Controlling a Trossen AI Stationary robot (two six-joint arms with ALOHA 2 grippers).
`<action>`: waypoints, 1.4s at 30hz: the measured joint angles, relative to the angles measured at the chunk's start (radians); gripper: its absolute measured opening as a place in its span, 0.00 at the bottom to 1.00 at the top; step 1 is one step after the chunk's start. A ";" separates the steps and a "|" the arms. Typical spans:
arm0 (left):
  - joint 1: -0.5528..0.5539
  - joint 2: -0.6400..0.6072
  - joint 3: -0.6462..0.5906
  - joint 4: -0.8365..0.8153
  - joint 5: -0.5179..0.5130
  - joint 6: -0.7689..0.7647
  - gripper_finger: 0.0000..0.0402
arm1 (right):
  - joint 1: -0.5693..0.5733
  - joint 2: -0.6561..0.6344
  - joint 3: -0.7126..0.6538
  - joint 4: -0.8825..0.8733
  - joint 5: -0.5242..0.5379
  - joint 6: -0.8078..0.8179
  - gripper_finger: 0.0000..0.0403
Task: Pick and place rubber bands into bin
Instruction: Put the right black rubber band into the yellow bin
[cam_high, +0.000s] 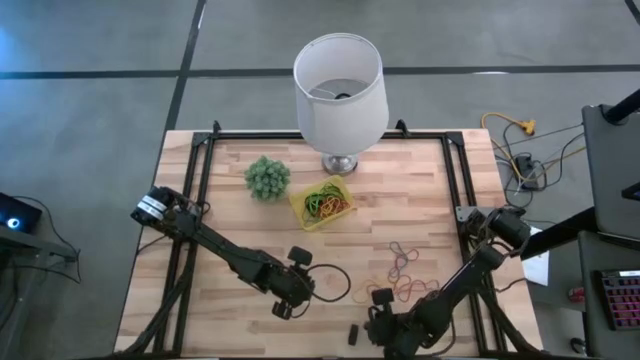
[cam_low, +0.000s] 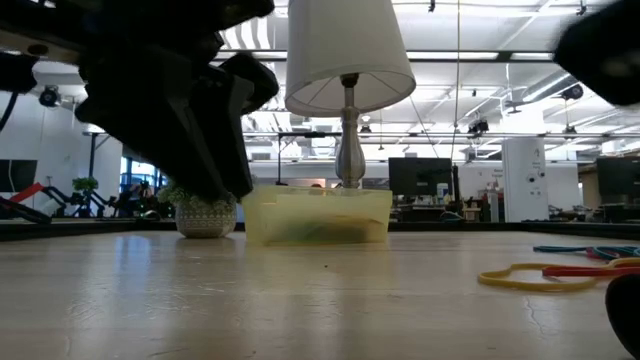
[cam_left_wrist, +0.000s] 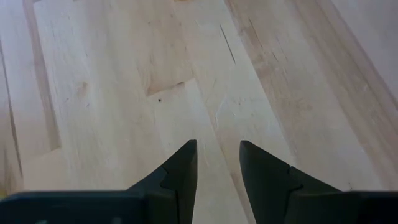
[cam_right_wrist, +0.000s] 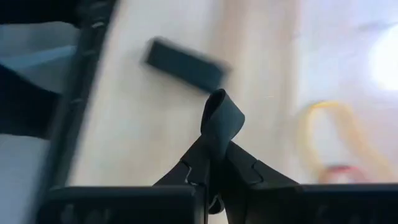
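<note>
Right gripper (cam_right_wrist: 216, 163): fingers together, clamped on a black rubber band (cam_right_wrist: 219, 121) whose folded loop stands up above the fingertips; grip sits at the very fingertips, low over the desk (cam_high: 230, 180) near its front edge. A small dark stubby piece (cam_right_wrist: 185, 64) lies on the wood just beyond, and a yellow band (cam_right_wrist: 333, 134) off to one side. Left gripper (cam_left_wrist: 217, 168): fingers apart, nothing between them, hovering over bare wood toward the front left. Loose rubber bands (cam_high: 405, 268), red, orange and others, remain scattered on the right half of the desk. The bin (cam_high: 322, 204), already holding green, yellow and orange bands, sits toward the back beside the lamp (cam_high: 340, 85) and the green ball plant (cam_high: 267, 177). Risks, as judged: the pinch is shallow, so the floppy band may slip out during the carry; the lampshade overhangs the approach to the bin and could be struck; a release off-centre would leave the band draped over the rim.
</note>
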 joint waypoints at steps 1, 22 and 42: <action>0.000 -0.006 0.000 -0.004 0.000 -0.001 0.26 | -0.006 -0.009 0.015 -0.035 0.021 -0.019 0.04; -0.193 -0.228 -0.007 -0.329 -0.390 -0.264 0.26 | -0.535 -0.187 0.040 -0.131 0.345 -0.584 0.03; -0.250 -0.229 -0.087 -0.333 -0.445 -0.450 0.26 | -0.974 -0.142 0.033 0.135 -0.235 -0.755 0.06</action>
